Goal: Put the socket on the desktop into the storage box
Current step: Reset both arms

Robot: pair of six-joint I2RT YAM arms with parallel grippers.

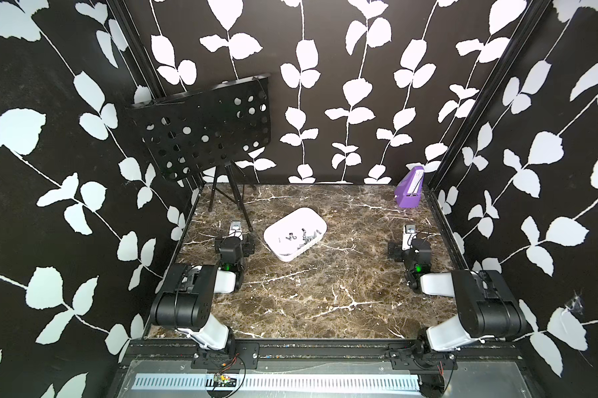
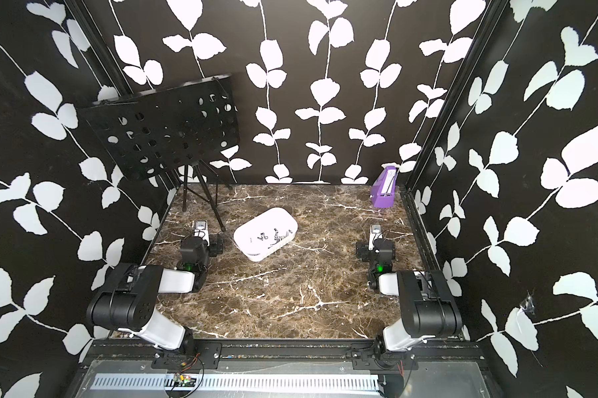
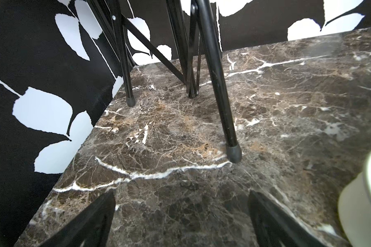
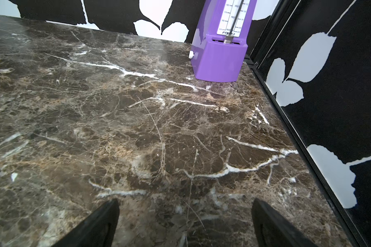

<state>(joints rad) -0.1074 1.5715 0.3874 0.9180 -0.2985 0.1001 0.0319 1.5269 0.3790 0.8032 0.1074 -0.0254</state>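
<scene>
On the desktop [image 4: 137, 128], purple metronome [image 4: 218, 59] marked PTNOKA, left jaws and right jaws released, empty.

Arms [image 1: 187, 303]: black joints, white links; left hand [image 3: 181, 193], right hand [image 4: 185, 200] black.

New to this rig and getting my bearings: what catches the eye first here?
The white box stands out near the middle of the desktop, set at an angle, with small dark metal bits inside. A black perforated music stand rises in the far left corner, and a purple metronome sits in the far right corner.
</scene>
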